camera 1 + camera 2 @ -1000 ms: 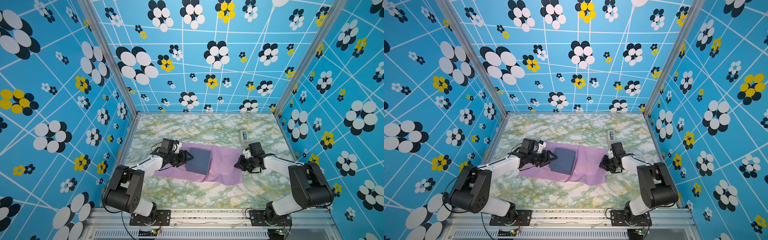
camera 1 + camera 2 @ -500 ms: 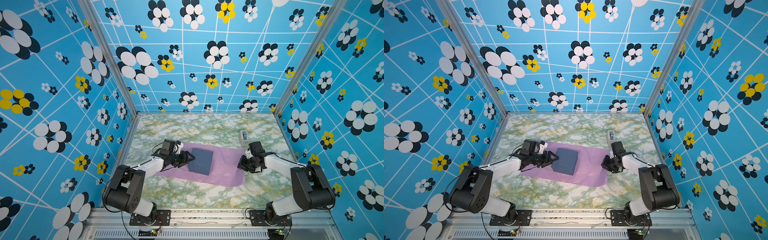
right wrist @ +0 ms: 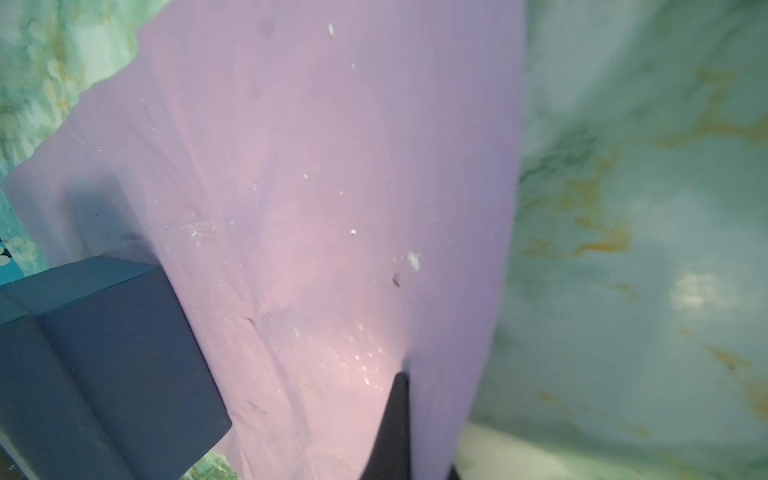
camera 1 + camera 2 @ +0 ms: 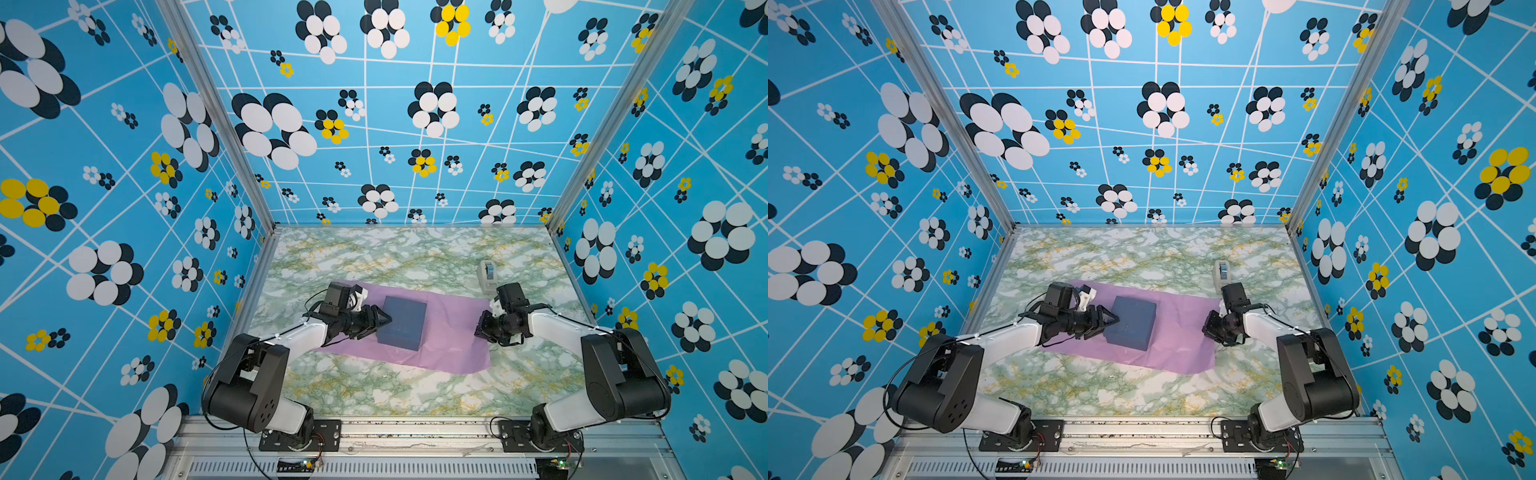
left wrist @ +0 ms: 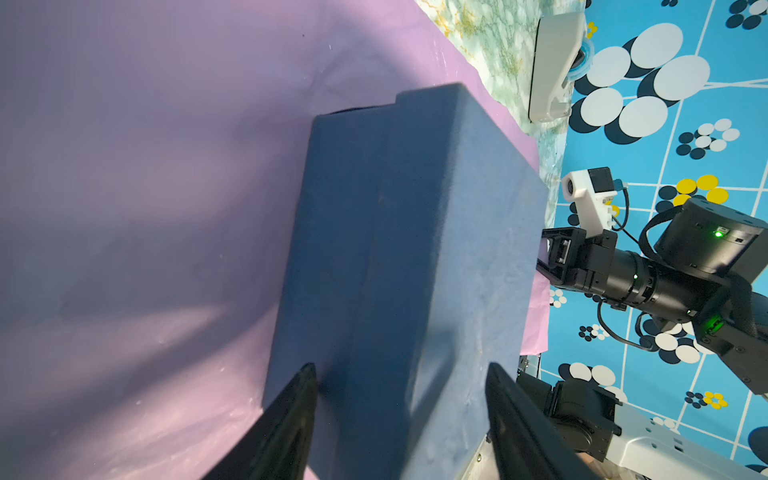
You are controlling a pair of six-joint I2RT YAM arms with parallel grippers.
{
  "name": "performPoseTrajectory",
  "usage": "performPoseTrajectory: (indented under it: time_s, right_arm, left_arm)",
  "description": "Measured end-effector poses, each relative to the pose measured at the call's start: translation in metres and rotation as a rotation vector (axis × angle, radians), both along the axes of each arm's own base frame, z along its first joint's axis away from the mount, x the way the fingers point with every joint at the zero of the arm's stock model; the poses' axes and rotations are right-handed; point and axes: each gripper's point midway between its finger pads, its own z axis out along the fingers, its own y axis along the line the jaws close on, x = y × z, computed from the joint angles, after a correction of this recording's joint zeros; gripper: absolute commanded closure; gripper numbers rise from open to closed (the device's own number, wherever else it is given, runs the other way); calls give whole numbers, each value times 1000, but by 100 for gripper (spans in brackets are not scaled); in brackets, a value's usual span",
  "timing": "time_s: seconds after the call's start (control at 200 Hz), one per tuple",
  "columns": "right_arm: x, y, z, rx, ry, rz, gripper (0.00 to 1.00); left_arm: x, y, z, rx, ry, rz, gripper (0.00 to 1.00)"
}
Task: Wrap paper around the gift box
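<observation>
A dark blue gift box sits on a lilac sheet of paper spread across a green marbled table, inside a booth papered with blue flower patterns. The box lies near the sheet's middle, leaving about as much bare paper on its right as on its left.

The left gripper reaches in low from the left. Its jaws stand partway open and straddle the box's near edge. In the left wrist view one black finger stands by the box's side and the other over the lid, so it does not appear to have the box clamped.

The right gripper is closed on the paper's right edge, with the sheet pinched thin against the one finger that shows in the right wrist view. A white tape dispenser stands on the table just behind that arm, clear of the sheet.

The work looks to be at its opening step: setting box and sheet in place, with no fold yet over the box. The next move probably calls for the right arm to lift its edge and carry it over the lid while the left arm steadies the box. The thin sheet could slip or crumple if it is pulled too hard.
</observation>
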Motion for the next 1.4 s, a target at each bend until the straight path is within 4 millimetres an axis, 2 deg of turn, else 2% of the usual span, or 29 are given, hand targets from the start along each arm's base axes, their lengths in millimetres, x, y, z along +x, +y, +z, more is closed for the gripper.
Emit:
performPoseTrajectory:
  time_s: [0.605, 0.725, 0.825, 1.045, 1.2, 1.4]
  right_arm:
    - [0, 2, 1, -3, -2, 8, 100]
    - [2, 3, 7, -5, -15, 12, 100]
    - [10, 5, 24, 2, -57, 19, 100]
    - [42, 19, 87, 73, -215, 37, 100]
    - [56, 31, 120, 119, -274, 63, 100]
    - [68, 63, 156, 175, -320, 125, 100]
  left_arm:
    - [-2, -4, 3, -14, -2, 1, 34]
    - [-1, -4, 4, -17, -4, 3, 33]
    - [-2, -4, 3, -13, -3, 6, 31]
    - [3, 5, 14, 30, -49, 30, 30]
    - [12, 11, 20, 46, -79, 54, 30]
    - [14, 10, 21, 44, -93, 51, 30]
